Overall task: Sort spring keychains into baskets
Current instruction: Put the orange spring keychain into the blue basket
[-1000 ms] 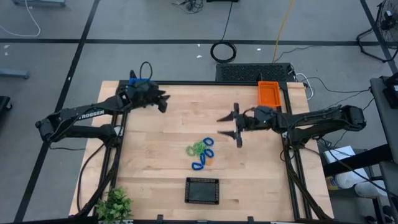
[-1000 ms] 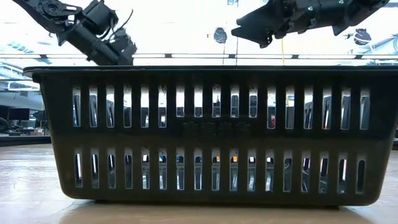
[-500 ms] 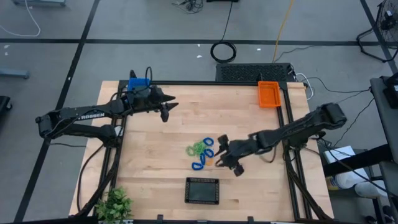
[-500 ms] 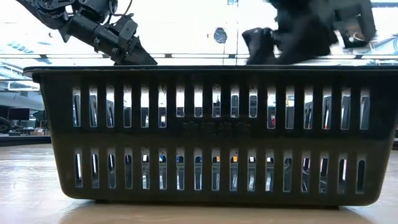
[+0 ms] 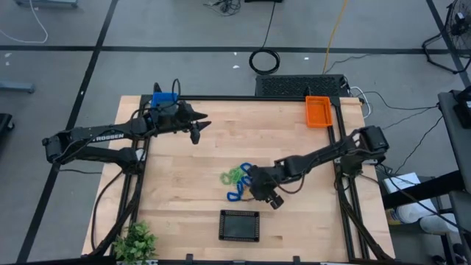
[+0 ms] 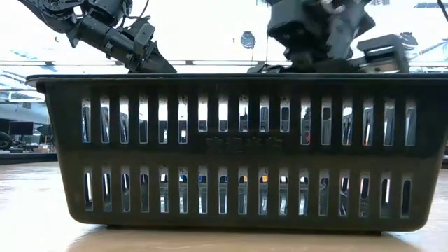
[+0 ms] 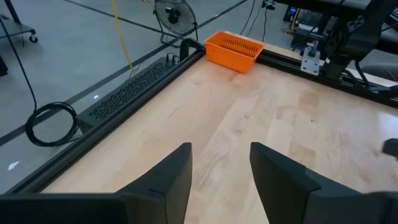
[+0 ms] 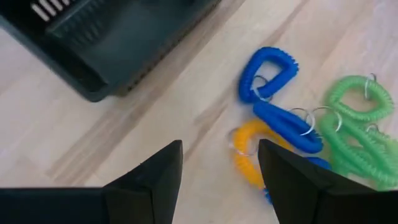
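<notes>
**Right gripper over the keychain pile, fingers spread**

High view: right gripper low over the wooden surface, just beside the cluster of spring keychains at mid-table. Black basket near the front edge, close to that gripper. Orange basket at the far right corner, blue basket at the far left corner, partly under the left arm. Left gripper up near the blue basket, well apart from the keychains.

Low view: black basket across nearly the whole frame; both arms dark above its rim.

Left wrist view: fingers apart, nothing between them; orange basket far off at the surface's edge.

Right wrist view: fingers spread, empty. Between and just beyond them, an orange-yellow keychain, a blue keychain touching it, green keychains alongside. Corner of black basket nearby.
</notes>
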You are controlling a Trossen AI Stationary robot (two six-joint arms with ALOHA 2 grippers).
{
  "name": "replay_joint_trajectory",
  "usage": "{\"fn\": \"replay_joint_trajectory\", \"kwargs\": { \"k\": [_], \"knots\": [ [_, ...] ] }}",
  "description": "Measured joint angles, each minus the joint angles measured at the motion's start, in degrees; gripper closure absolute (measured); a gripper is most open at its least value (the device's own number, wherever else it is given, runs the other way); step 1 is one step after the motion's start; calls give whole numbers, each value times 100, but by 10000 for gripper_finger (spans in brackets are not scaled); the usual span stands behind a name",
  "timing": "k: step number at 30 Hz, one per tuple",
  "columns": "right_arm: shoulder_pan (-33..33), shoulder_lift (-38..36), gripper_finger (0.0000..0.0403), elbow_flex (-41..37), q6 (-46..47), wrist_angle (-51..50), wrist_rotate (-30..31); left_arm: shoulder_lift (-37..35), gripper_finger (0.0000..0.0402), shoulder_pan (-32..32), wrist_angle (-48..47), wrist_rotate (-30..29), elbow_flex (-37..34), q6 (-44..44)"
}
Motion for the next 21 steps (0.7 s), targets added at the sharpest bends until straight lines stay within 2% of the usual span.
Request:
{"fn": "replay_joint_trajectory", "kwargs": {
  "k": [3,5,7,11,12,21],
  "knots": [
    [-202,149,214,2,-76,279,-546,0,239,1,-16,-3,0,0],
    [-327,246,234,-7,-148,236,-940,0,242,0,-20,-4,0,3],
    [-440,277,269,-13,-187,267,-1196,0,243,0,-26,-2,0,4],
    [-593,267,372,-7,-262,351,-1192,0,237,0,-26,-4,0,11],
    [-621,270,387,-7,-329,344,-1196,0,235,0,-26,-4,0,11],
    [-704,404,402,-7,-759,669,-919,0,233,0,-25,-4,0,10]
  ]
}}
